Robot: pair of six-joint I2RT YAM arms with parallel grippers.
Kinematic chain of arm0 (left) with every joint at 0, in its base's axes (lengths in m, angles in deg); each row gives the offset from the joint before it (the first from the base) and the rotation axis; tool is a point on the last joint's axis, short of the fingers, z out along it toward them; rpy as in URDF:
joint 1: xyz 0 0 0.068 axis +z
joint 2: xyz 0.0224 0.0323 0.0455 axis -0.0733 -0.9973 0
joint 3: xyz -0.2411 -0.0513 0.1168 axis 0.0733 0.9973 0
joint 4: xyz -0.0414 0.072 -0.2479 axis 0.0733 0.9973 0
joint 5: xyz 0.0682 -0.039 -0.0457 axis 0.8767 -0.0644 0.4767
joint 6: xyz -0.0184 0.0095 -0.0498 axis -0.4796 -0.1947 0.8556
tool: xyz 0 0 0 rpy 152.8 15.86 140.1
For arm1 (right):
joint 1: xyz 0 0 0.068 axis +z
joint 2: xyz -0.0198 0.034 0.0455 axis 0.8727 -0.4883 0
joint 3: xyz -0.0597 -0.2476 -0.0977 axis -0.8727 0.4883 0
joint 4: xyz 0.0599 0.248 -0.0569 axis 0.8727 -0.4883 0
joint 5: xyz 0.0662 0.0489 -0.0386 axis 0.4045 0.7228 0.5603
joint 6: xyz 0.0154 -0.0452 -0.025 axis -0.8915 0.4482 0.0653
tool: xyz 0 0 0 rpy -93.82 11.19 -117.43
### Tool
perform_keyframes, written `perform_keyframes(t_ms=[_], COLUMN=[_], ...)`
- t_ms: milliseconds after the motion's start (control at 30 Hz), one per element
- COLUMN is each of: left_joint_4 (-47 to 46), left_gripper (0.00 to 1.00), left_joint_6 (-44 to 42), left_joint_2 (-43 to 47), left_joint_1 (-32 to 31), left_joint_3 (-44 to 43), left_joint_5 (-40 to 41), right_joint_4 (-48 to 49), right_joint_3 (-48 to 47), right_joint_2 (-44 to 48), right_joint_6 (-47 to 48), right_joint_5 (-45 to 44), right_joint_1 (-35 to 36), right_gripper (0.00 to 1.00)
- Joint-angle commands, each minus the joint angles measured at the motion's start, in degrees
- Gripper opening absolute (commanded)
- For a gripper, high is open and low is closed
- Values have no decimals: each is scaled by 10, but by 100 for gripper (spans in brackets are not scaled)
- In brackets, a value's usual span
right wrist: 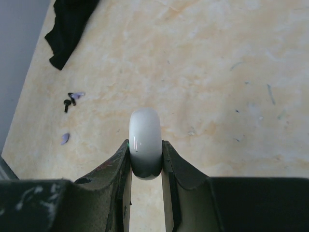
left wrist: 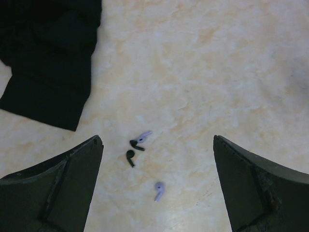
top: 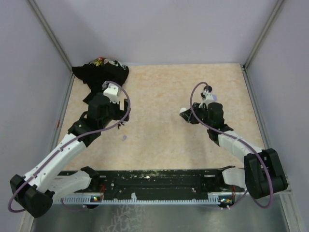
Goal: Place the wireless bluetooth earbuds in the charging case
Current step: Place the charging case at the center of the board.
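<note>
Hovering over the bench (left wrist: 203, 72), the left claw (left wrist: 157, 140) stands spread wide. Four earbuds (left wrist: 136, 145) lie loose between its fingers: a lavender and a dark one touching, another dark one just beside them, and a second lavender one nearer the claw's palm. A black cloth (left wrist: 48, 63) lies beyond one finger. The right claw (right wrist: 145, 145) pinches the white charging case (right wrist: 145, 123) edge-on, well apart from the buds. Judging by this, the four loose buds are not seated yet; picking up, opening their cases and inserting all remain.

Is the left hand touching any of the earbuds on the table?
Apart. In the left wrist view the left hand is open, its fingers either side of the earbuds, bare table between.
</note>
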State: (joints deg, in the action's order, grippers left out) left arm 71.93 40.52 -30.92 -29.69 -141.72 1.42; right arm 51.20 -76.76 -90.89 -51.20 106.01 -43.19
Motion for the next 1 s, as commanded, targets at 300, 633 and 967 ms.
perform_keyframes(t_ms=[300, 633, 967], left_joint_4=[-1, 2, 2], left_gripper=[100, 100, 100], left_joint_6=[-35, -29, -26], left_joint_2=[10, 17, 18], left_joint_1=[67, 97, 113], left_joint_3=[45, 44, 44], left_joint_5=[76, 62, 49], right_joint_4=[-119, -126, -210], right_joint_3=[-37, -41, -50], right_joint_2=[-116, -188, -153], right_joint_6=[-54, -61, -31], right_joint_5=[56, 72, 2], right_joint_1=[-141, -196, -200], right_gripper=[0, 4, 38])
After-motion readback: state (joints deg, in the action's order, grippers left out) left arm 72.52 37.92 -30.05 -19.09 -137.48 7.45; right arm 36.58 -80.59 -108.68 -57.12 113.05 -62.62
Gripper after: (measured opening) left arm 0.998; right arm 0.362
